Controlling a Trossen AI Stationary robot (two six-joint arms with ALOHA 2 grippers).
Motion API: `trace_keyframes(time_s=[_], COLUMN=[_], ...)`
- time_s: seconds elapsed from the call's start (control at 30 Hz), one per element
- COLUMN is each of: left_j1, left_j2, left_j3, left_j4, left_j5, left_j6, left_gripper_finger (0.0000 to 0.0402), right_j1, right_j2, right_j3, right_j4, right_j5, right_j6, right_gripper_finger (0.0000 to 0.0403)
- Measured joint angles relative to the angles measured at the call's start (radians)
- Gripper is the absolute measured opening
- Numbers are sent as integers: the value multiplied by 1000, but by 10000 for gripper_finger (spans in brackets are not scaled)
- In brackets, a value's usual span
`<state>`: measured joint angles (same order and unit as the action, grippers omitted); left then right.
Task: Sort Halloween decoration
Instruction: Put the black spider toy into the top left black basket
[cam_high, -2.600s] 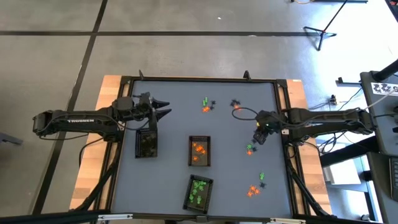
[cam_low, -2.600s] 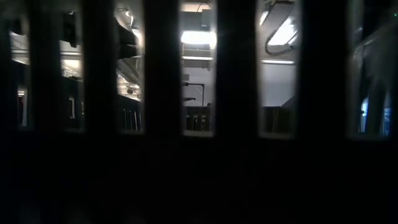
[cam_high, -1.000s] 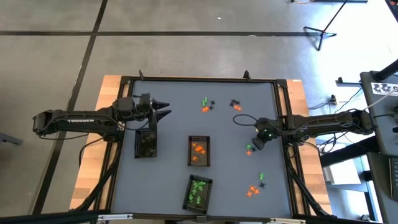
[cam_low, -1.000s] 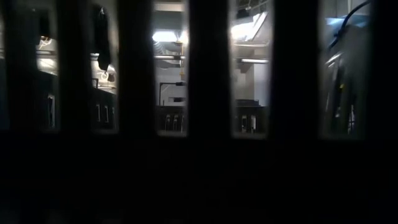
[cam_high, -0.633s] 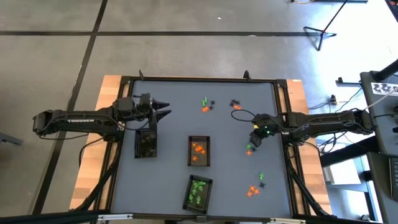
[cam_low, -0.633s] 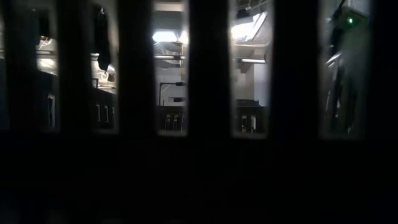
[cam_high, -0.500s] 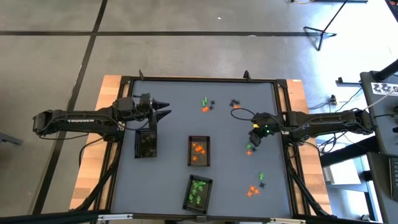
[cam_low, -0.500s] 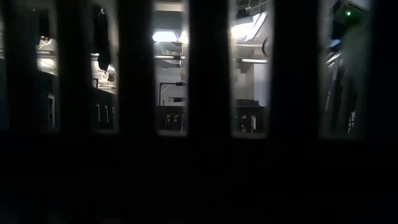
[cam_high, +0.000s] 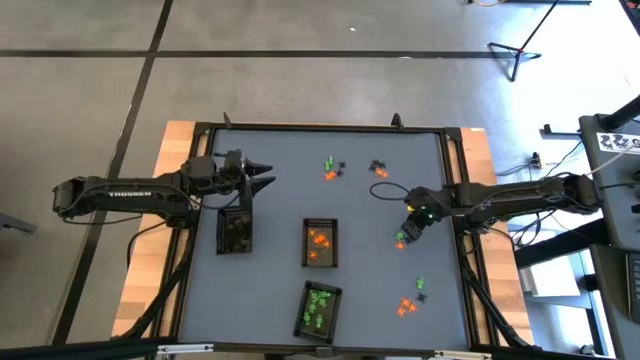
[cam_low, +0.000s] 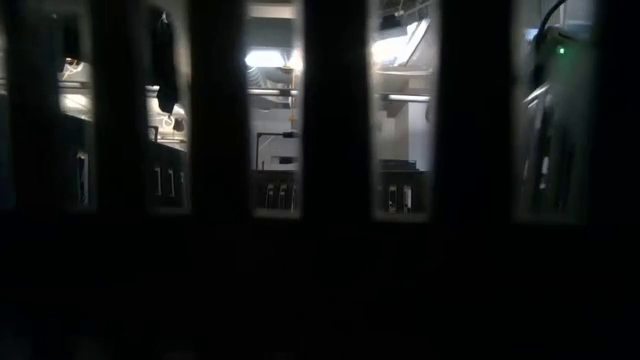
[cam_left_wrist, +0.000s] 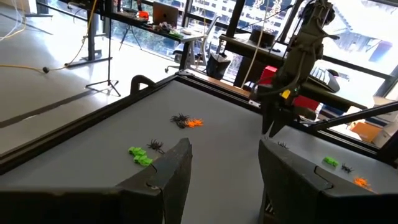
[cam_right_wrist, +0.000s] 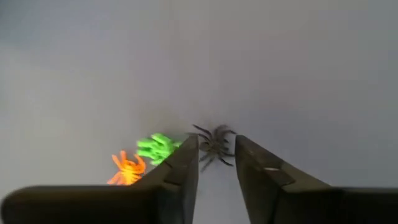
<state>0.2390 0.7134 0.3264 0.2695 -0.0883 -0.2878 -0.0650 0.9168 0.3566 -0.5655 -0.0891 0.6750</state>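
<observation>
Right gripper (cam_right_wrist: 216, 163) low over table, fingers parted, black spider (cam_right_wrist: 214, 144) between tips; green trinket (cam_right_wrist: 155, 148) just beside one finger. Risk: closing snags green piece too. Left gripper (cam_high: 262, 176) parted, waiting.

The table (cam_high: 270, 170) top looks smooth and matt grey; its side boards (cam_high: 150, 290) are pale wood. The trinkets (cam_right_wrist: 155, 148) look like glossy plastic (orange, green, black).

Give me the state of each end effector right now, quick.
Left end effector: open, empty, waiting above the black-filled tray.
Right end effector: open, fingers straddling a black spider on the table, not gripping it.
</observation>
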Motion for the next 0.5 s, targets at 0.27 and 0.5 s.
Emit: trace_keyframes(time_s=[0.27,0.5], left_j1=[0,0], left_j2=[0,0], left_j3=[0,0], left_j4=[0,-5], left_j5=[0,0], left_j6=[0,0], left_gripper_finger=[179,179], right_j1=[0,0], right_j2=[86,115], right_j3=[-40,-40], right_j4=[85,112], right_j5=[2,8], right_j6=[26,21], right_gripper_finger=[120,64])
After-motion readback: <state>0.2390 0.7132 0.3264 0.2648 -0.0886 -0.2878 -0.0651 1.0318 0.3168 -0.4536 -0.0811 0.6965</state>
